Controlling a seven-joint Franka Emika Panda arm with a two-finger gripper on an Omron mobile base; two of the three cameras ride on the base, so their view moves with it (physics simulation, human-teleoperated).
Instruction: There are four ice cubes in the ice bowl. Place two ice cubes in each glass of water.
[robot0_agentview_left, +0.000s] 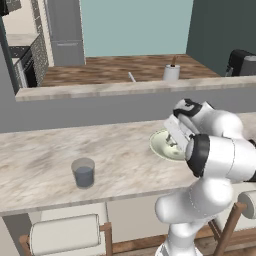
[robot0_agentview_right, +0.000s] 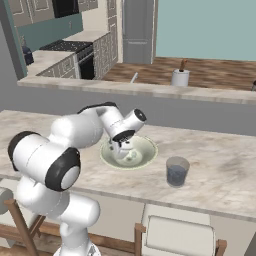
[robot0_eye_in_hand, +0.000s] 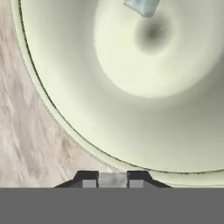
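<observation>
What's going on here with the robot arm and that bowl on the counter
The white arm is reaching down into the ice bowl on the marble counter. In the hand view its gripper has closed on a small pale ice cube at the bowl's rim, while another cube lies further inside. Two glasses of water stand on the counter beside the bowl, apart from it; whether they hold any ice can't be told.

The ice bowl (robot0_agentview_right: 145, 150), wide, shallow and cream-green, sits on the desk. A translucent ice cube (robot0_eye_in_hand: 141, 6) lies inside; another (robot0_eye_in_hand: 112, 180) is pinched between the fingertips. Two glasses of water (robot0_agentview_left: 83, 172) stand upright near the desk's front edge.
</observation>
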